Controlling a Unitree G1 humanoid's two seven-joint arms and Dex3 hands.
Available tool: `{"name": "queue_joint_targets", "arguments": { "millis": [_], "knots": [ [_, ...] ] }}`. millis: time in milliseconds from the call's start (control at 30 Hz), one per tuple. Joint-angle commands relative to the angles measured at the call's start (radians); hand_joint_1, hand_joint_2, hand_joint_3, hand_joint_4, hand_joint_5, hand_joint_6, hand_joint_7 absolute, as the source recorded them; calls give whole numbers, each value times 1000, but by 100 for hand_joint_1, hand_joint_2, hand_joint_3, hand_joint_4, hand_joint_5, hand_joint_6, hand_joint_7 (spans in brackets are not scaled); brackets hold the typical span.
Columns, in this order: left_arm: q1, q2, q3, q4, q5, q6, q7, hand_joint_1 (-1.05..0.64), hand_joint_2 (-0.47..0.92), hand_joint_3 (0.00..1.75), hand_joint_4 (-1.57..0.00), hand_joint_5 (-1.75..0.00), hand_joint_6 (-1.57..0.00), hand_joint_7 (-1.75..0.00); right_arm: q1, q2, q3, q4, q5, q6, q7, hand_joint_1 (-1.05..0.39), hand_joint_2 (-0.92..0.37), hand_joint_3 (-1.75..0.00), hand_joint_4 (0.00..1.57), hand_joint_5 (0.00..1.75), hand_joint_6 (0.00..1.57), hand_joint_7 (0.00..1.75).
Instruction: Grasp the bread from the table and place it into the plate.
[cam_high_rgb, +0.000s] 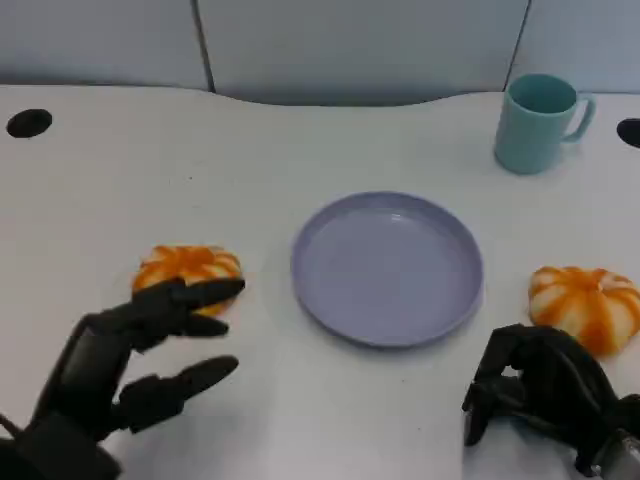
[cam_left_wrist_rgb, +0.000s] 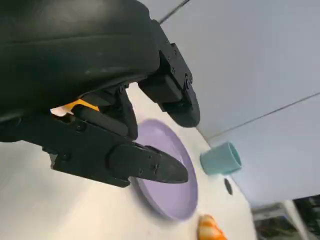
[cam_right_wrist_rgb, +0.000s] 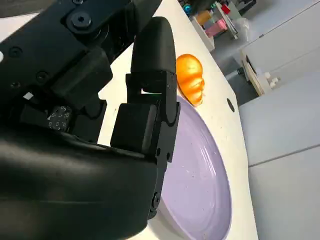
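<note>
Two orange-and-white bread rolls lie on the white table. One bread roll (cam_high_rgb: 190, 268) sits left of the lavender plate (cam_high_rgb: 385, 268), the other bread roll (cam_high_rgb: 588, 305) right of it. My left hand (cam_high_rgb: 130, 370) hovers just in front of the left roll with its fingers spread; the upper fingertips (cam_high_rgb: 215, 292) reach its near edge and hold nothing. My right hand (cam_high_rgb: 540, 392) lies curled in front of the right roll, holding nothing. The left wrist view shows the plate (cam_left_wrist_rgb: 170, 185), a sliver of the left roll (cam_left_wrist_rgb: 82, 105) and the far roll (cam_left_wrist_rgb: 210, 227). The right wrist view shows the plate (cam_right_wrist_rgb: 200, 170) and the left roll (cam_right_wrist_rgb: 189, 77).
A teal mug (cam_high_rgb: 540, 120) stands at the back right, behind the plate, and appears as the mug (cam_left_wrist_rgb: 221, 159) in the left wrist view. Black cable holes sit at the table's far left (cam_high_rgb: 28, 122) and far right (cam_high_rgb: 630, 131). A grey wall runs behind the table.
</note>
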Motion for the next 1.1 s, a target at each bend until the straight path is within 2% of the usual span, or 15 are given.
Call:
{"name": "queue_joint_targets", "arguments": {
  "millis": [33,133,200,300,400,533,733,1100],
  "knots": [
    [-55,129,-17,-23,314,-18,162,-64,92,4,-42,-43,-57,0,20,1,4,7,-11,0,-14,-105,-51,0,157,71,157,51],
    [-90,188,-45,4,469,-28,264,-67,91,1,-43,-28,-56,0,20,6,3,9,-8,-2,-13,-105,-52,-1,157,71,157,51],
    [-113,219,-70,15,529,-1,283,-69,91,0,-41,-22,-52,0,19,8,1,12,-5,0,-14,-105,-52,-1,157,71,157,50],
    [-147,269,-111,16,595,50,257,-70,89,0,-34,-15,-42,0,17,9,0,13,-5,6,-18,-105,-51,0,157,71,157,50],
    [-175,317,-151,-2,639,116,188,-71,87,0,-20,-6,-27,0,17,12,0,17,-6,-5,-12,-105,-51,0,157,71,157,50],
    [-223,371,-205,-12,695,184,113,-74,84,0,-10,-1,-18,0,16,15,1,15,-6,5,-19,-105,-51,0,157,71,157,50],
    [-320,405,-287,69,725,228,59,-69,76,0,-4,0,-14,0,7,23,-6,38,-1,-15,-8,-105,-51,0,157,71,157,49],
    [-544,397,-424,377,726,267,41,-62,75,0,-4,0,-14,0,1,26,-4,55,-8,-32,-16,-105,-51,0,157,73,157,51]
  ]
}}
